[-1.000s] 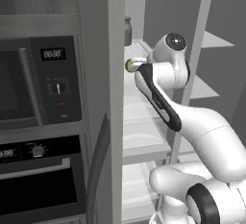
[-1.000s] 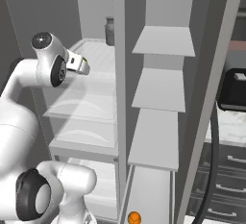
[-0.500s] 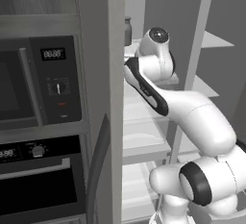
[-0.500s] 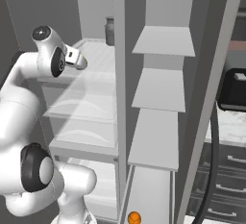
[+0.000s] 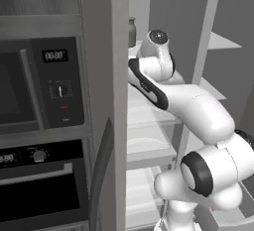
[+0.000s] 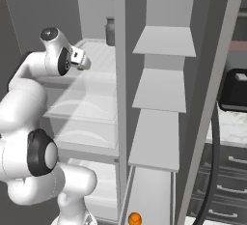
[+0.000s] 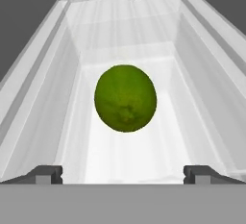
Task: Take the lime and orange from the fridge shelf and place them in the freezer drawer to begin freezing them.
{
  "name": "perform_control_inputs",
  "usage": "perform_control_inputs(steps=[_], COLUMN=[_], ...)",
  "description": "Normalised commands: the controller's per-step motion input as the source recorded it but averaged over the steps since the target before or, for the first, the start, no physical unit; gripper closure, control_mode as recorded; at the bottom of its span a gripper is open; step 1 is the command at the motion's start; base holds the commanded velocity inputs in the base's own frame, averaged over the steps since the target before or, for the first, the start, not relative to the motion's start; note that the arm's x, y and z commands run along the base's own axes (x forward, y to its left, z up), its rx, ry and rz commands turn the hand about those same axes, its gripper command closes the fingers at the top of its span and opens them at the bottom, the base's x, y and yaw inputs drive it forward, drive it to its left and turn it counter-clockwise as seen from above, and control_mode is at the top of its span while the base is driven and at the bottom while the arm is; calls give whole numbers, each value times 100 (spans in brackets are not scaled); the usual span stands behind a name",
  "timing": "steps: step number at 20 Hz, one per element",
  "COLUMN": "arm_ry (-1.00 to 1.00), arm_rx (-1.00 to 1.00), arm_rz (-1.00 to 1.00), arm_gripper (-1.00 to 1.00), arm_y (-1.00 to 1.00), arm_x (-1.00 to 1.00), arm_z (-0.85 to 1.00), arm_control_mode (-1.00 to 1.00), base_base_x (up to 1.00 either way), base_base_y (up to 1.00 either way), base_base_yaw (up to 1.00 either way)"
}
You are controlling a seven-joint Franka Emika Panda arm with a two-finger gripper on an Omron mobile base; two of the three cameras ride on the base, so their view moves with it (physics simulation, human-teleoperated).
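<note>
The arm has swung left and back along the fridge shelf (image 7: 43,98), wrist raised

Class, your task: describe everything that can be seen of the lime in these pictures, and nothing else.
The lime is a small, smooth, slightly oval ball, dark yellow-green with faint mottling low on the side facing the camera. In the hand view it sits centred ahead of the gripper, between its two dark finger tips, which stand wide apart and do not touch it. It appears above the pale translucent fridge shelf, whose raised rims run along both sides. Whether it rests on the shelf cannot be told.
</note>
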Motion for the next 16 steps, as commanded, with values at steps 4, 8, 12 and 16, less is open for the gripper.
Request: perform_control_inputs(steps=[4,8,12,16], arm_ry=[1,1,0,0], arm_rx=[0,0,0,0], arm_rz=[0,0,0,0], arm_gripper=[-100,-100,-100,-100], arm_y=[0,0,0,0], arm_x=[37,33,25,14], arm_z=[-12,-3,-3,-4], arm_control_mode=[-100,-100,-100,-100], base_base_x=[0,0,0,0], base_base_y=[0,0,0,0], base_base_yaw=[0,0,0,0])
